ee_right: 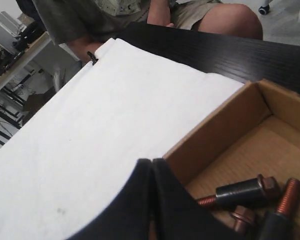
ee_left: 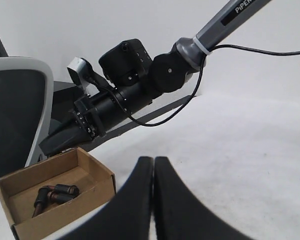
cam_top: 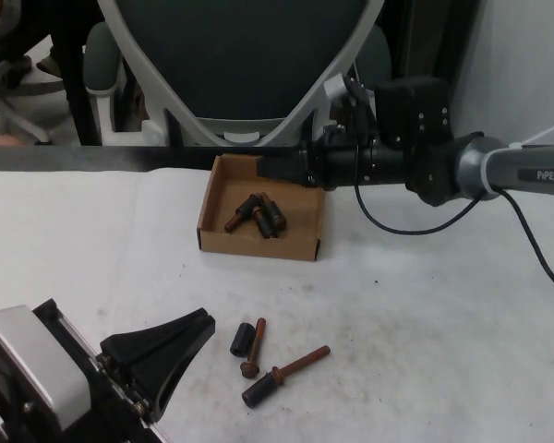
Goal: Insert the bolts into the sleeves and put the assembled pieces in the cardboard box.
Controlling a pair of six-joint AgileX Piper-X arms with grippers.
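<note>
Open cardboard box (cam_top: 258, 245) sits right under the right gripper (cam_top: 266, 167) fingertips, a few assembled pieces (cam_top: 258, 215) piled inside. Just off the left gripper (cam_top: 206, 321) fingertips: black sleeve (cam_top: 240, 339), copper bolt (cam_top: 255, 346) touching it, plus one half-sleeved bolt (cam_top: 282, 377) lying flat

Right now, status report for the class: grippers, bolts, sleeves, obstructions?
Left gripper shut, empty. Right gripper shut over cardboard box. Two bolts, two sleeves loose on bench. Nothing in the way.

A short line of white lettering (cam_top: 542, 174) stands on the dark forearm tube (cam_top: 526, 162) of the right arm.
</note>
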